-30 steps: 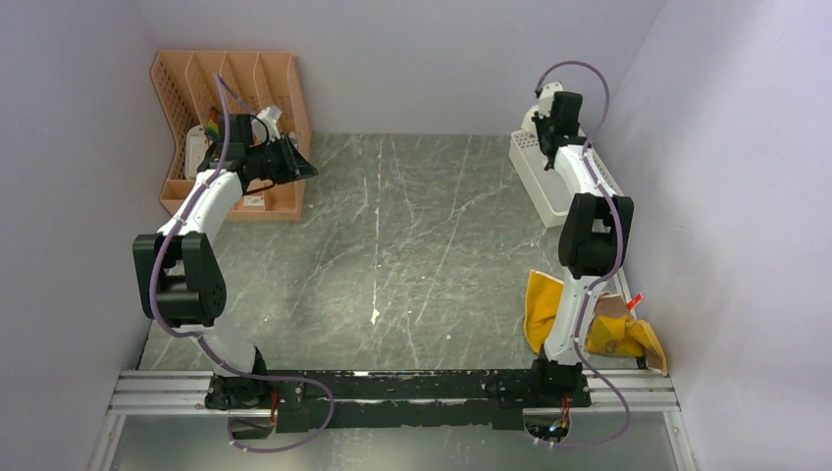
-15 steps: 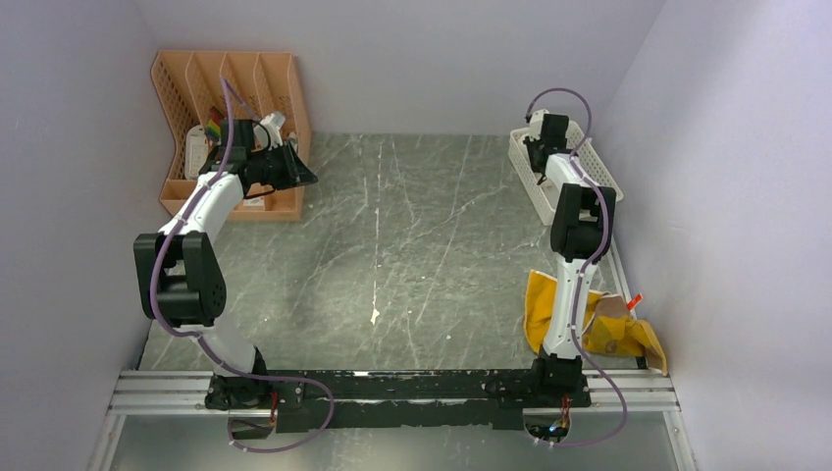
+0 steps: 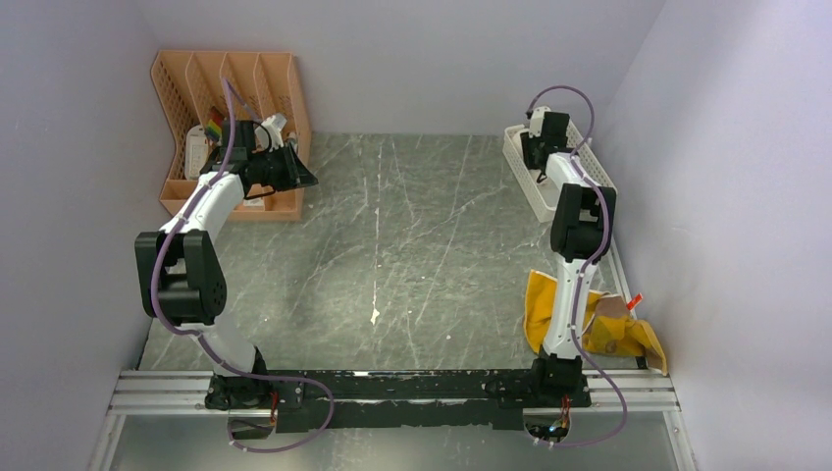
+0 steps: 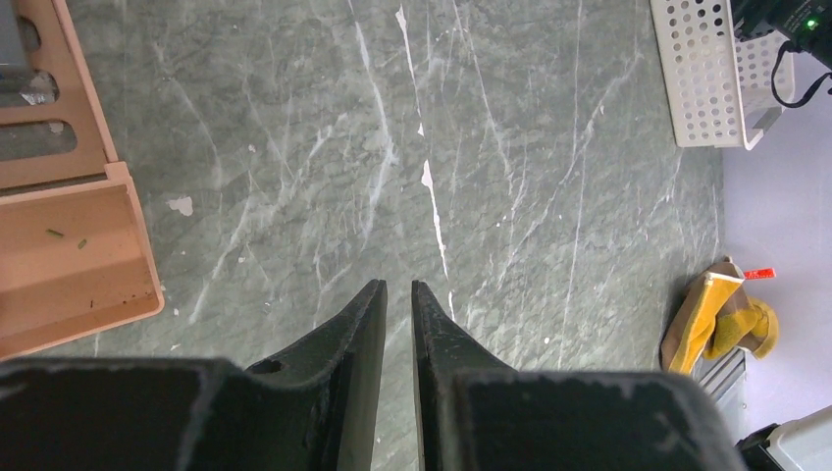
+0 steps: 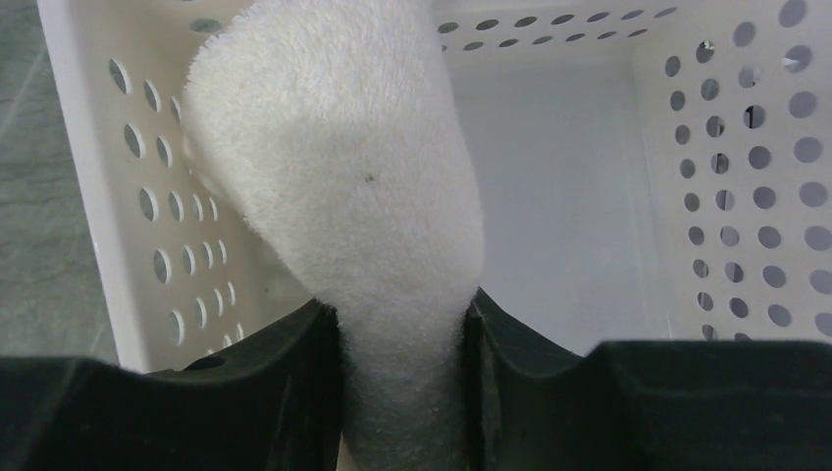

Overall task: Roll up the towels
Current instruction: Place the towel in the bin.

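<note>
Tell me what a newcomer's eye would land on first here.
First, the right gripper sits inside the white perforated basket at the table's far right corner, with a fluffy cream-white towel between its fingers. Next comes the mustard-yellow towel, crumpled at the near right edge beside that arm's base. Across the table, the left gripper hangs empty and barely open by the orange slotted rack in the far left corner.

Cream-white towel point(image 5: 343, 177), white basket point(image 5: 726, 147) (round holes), mustard-yellow towel point(image 3: 543, 304), grey-green white-veined table point(image 4: 540, 196), peach rack point(image 3: 172, 83)
</note>
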{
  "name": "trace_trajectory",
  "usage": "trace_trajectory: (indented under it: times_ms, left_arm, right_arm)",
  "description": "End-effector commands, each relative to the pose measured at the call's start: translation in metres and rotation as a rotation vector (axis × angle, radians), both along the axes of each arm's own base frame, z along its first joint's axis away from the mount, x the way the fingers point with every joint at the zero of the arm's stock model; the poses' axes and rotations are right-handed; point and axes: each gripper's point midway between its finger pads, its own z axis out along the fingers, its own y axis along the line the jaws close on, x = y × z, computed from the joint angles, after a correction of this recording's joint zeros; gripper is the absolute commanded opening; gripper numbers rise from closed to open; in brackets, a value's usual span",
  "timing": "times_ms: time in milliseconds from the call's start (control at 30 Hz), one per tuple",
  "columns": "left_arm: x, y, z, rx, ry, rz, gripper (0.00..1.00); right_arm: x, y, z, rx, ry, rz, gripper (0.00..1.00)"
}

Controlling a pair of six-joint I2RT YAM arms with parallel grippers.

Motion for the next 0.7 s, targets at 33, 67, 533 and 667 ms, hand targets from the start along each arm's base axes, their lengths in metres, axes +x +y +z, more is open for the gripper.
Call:
trace_trajectory:
  times_ms: [33,67,533,667]
  left_arm:
    - [-0.004,-0.003,-0.004,-0.003,0.013,-0.029,0.27]
    - [-0.004,-0.002,-0.004,-0.002,0.012,-0.028,0.27]
    - [-0.004,-0.003,-0.005,-0.005,0.016,-0.036,0.27]
    - [-0.004,-0.003,-0.006,-0.005,0.021,-0.037,0.27]
  right_arm:
    - [0.007,0.01,0.057,0.058,-0.122,0.016,0.41]
    - [0.008,0.01,0.062,0.059,-0.131,0.013,0.42]
    - [0.011,0.004,0.094,0.058,-0.164,0.005,0.42]
    - [0.008,0.009,0.084,0.08,-0.144,0.02,0.5]
